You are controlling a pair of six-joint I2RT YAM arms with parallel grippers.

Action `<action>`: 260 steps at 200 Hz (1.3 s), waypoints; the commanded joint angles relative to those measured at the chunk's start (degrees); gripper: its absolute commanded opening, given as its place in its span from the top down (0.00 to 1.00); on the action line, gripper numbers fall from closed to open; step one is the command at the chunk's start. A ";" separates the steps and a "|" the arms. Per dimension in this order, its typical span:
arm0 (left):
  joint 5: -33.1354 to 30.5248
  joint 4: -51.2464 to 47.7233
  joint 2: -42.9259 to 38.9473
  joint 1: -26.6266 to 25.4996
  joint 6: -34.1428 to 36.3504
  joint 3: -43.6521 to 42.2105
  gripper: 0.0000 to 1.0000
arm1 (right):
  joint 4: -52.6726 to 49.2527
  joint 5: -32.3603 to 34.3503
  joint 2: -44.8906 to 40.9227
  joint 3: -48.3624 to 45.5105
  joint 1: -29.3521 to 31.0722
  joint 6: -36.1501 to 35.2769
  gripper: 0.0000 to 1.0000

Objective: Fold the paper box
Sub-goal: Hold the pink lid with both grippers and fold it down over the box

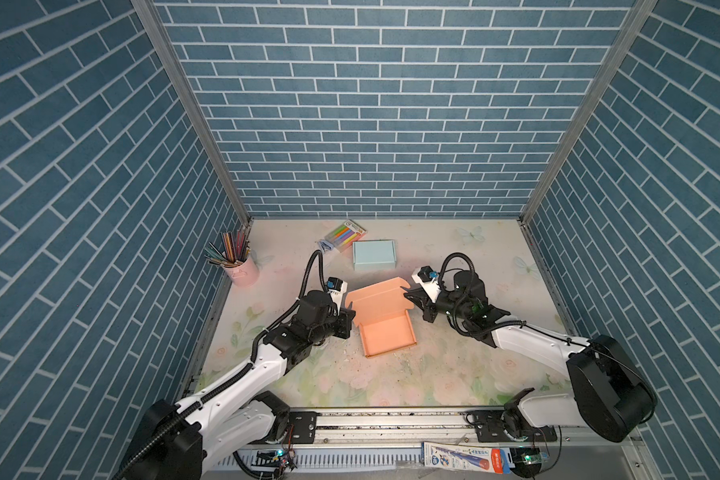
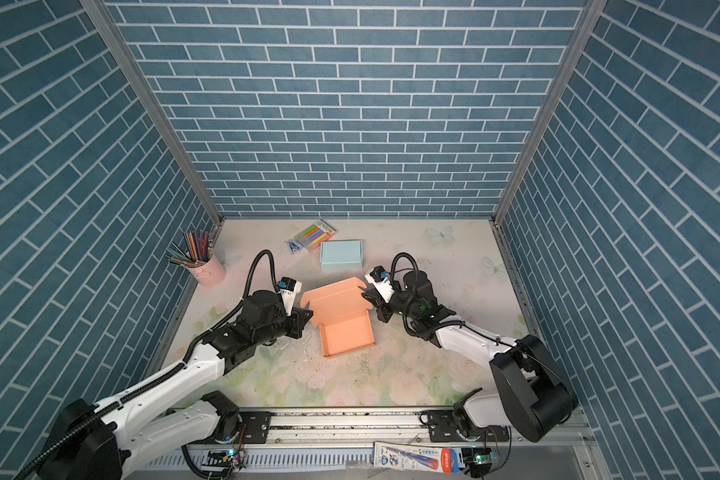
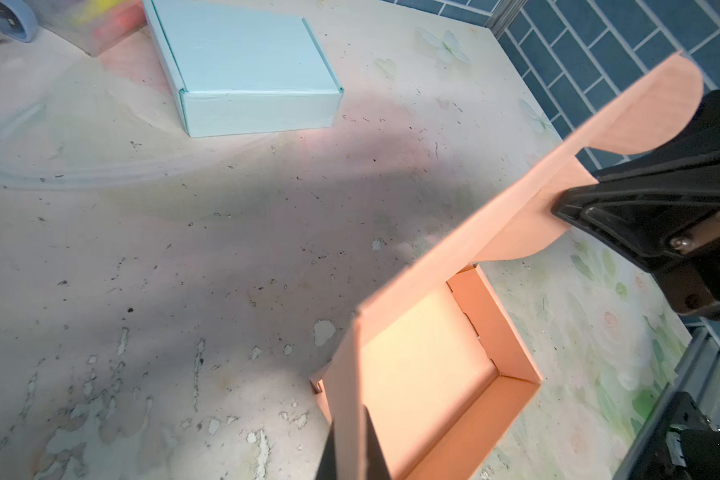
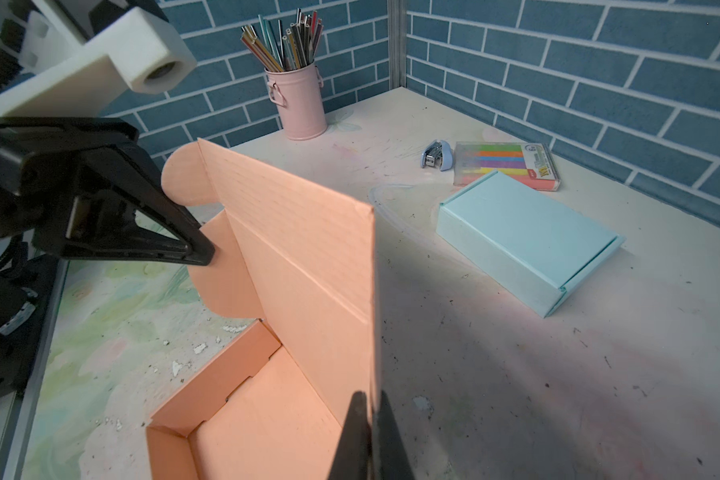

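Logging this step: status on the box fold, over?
Left gripper shut on the lid, left edge; right gripper shut on its right edge. Orange box: tray formed, lid raised, not closed. Blue box behind, apart.

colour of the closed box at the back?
Closed box is light blue; clearest in right wrist view.

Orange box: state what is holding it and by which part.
The left gripper is shut on the left side flap of the orange box's raised lid; the right gripper is shut on the right side flap.
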 commanded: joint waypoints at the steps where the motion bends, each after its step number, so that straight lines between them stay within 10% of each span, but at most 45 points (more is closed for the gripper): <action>1: -1.71 3.13 -0.01 -0.30 0.07 2.49 0.96 | -0.75 5.83 -1.07 1.83 2.49 5.37 0.98; 100: -4.44 3.99 3.65 -0.25 2.52 5.53 0.96 | -3.46 17.49 -1.34 2.36 9.02 4.72 0.92; 260: -7.07 10.92 4.99 -2.15 8.27 3.87 0.95 | 0.41 13.83 2.17 1.87 10.32 11.34 0.77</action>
